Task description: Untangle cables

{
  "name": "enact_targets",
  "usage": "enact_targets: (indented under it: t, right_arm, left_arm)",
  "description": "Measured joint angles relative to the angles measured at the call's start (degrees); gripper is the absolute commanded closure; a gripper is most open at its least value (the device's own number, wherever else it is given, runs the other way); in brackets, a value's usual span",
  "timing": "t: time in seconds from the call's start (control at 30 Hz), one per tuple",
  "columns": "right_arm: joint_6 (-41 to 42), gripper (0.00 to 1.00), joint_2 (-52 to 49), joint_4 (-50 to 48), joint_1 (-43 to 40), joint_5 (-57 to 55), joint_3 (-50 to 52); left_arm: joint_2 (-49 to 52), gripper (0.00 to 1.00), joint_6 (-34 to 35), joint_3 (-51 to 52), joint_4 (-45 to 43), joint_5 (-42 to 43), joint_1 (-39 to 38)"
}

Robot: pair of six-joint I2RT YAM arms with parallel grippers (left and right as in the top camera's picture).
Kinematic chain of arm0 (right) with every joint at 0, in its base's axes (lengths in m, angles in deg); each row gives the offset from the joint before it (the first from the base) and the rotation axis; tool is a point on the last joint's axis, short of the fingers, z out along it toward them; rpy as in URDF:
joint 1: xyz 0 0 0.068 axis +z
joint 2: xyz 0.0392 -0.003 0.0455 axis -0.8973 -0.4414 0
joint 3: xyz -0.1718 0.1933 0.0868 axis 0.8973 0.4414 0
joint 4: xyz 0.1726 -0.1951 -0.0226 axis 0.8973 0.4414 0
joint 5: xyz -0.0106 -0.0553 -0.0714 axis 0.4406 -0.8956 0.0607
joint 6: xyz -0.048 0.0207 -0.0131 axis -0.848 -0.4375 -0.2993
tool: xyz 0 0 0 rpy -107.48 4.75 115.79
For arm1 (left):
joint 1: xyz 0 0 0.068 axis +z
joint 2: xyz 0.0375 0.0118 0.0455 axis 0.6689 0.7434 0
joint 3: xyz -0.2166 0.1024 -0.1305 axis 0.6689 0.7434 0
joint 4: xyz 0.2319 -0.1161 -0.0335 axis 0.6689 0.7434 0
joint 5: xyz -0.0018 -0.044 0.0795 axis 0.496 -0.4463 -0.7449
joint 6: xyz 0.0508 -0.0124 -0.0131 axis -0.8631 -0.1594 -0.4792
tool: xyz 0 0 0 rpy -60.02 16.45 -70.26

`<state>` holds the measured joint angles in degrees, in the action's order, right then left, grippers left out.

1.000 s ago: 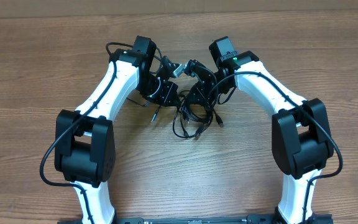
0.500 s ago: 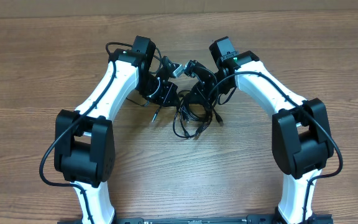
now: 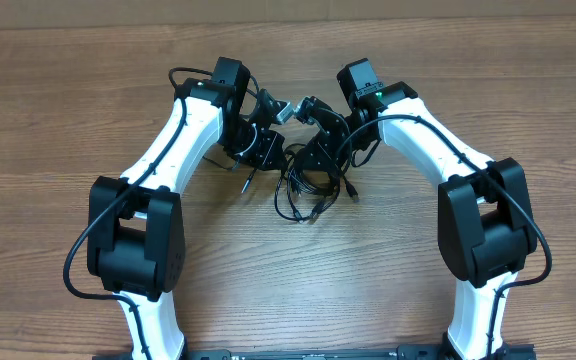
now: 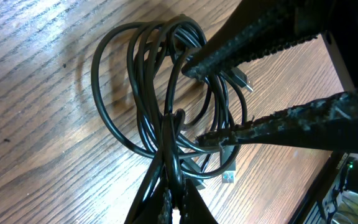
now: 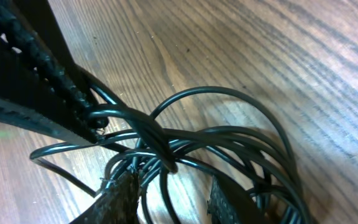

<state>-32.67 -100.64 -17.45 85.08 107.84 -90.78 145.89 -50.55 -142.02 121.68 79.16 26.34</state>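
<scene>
On wood table [image 4: 36, 93] — left end effector [image 4: 174, 199] pinching looped cables [image 4: 166, 134]; right end effector [image 4: 196, 102] parted.

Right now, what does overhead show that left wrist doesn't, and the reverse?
Only overhead: both white arms whole, the left arm and the right arm, meeting over the cables. Only left wrist: the left gripper shut on the bunched cables, and the right gripper open among the loops. Both: looped black cables on the wooden table, and a small plug at a cable's end.
</scene>
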Motion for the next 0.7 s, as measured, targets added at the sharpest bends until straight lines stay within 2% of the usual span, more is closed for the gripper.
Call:
enact_targets:
  t: [0.13,0.23,0.43,0.53,0.57,0.6,0.63,0.7]
  right_arm:
    - [0.1,0.66,0.0,-1.9,0.0,-0.7,0.0]
    - [0.1,0.80,0.0,-2.3,0.0,-0.7,0.0]
    - [0.2,0.81,0.0,-2.1,0.1,-0.7,0.0]
    - [0.2,0.74,0.0,-1.7,0.1,-0.6,0.0]
    - [0.2,0.48,0.0,-1.7,0.1,-0.6,0.0]
    - [0.3,0.34,0.0,-1.6,0.1,-0.5,0.0]
    - [0.2,0.32,0.0,-1.6,0.1,-0.5,0.0]
    - [0.2,0.38,0.0,-1.7,0.1,-0.4,0.0]
  left_arm:
    - [0.0,0.96,-0.3,0.0,0.4,0.8,0.0]
    - [0.0,0.96,-0.9,0.0,0.6,1.7,0.0]
    - [0.0,0.96,-1.1,0.0,0.6,2.4,0.0]
    - [0.0,0.96,-1.2,0.0,0.7,2.9,0.0]
    - [0.0,0.96,-1.2,0.0,0.7,3.1,0.0]
    - [0.0,0.96,-1.2,0.0,0.7,3.1,0.0]
    - [0.0,0.96,-1.3,0.0,0.7,3.1,0.0]
    - [0.0,0.96,-1.3,0.0,0.7,3.2,0.0]
